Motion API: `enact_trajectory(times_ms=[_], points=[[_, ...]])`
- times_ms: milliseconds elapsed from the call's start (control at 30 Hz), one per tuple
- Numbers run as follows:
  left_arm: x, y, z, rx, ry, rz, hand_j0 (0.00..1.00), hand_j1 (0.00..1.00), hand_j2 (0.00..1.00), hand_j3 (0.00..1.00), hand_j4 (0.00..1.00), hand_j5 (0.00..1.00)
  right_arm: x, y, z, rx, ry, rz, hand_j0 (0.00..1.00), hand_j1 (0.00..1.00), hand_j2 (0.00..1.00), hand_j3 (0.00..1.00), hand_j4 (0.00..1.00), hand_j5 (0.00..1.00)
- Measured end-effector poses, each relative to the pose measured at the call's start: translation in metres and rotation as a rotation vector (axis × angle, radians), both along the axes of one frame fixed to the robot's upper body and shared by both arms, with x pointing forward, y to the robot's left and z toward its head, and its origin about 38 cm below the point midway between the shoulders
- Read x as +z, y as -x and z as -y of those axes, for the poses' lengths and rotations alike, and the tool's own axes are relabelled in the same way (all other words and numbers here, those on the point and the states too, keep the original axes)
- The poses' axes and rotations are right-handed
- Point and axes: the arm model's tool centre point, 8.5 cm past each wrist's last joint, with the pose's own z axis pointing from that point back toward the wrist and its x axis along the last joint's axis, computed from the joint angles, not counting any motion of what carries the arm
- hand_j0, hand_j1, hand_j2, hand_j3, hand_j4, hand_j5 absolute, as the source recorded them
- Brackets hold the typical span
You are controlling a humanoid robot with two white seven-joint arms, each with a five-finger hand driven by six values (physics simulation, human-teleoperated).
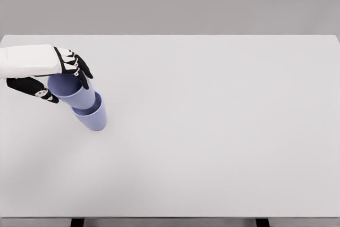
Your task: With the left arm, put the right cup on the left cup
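The table point(212, 147) edge runs along the bottom of the view, with 2 dark legs just showing beneath it. Farther in, at the left, 2 lavender cups sit one in the other: the lower cup point(93, 118) stands on the table, and the upper cup point(71, 90) leans out of its mouth, tilted up and to the left and not seated square.

The left hand point(53, 78) comes in from the left edge and holds the upper cup at its rim, fingers point(79, 70) curled over the far side and the thumb point(34, 89) against the near side. The right hand is not in view.

By my reading, the stack is nearly made but not settled. The tilt is the main risk: if the hand lets go now, the upper cup may rock, tip out to the left, or lever the lower cup over. Pressing down at this angle could wedge the rims or push the lower cup sliding across the smooth top. A finger inside the rim could also drag the upper cup back out as the hand lifts away. Straightening it before release looks safer.
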Motion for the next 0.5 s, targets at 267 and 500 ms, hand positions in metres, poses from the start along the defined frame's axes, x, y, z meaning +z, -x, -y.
enact_trajectory(times_ms=[267,500], points=[[-0.0014,-0.0006,0.0011,-0.002,-0.004,0.002,0.59,0.59,0.59,0.59,0.59,0.59,0.0000,0.0000,0.0000,0.000,0.000,0.000,1.00,1.00,1.00,1.00,1.00,1.00],[-0.0015,-0.0006,0.0011,-0.002,-0.006,0.004,0.85,0.85,0.85,0.85,0.85,0.85,0.0000,0.0000,0.0000,0.000,0.000,0.000,1.00,1.00,1.00,1.00,1.00,1.00]])
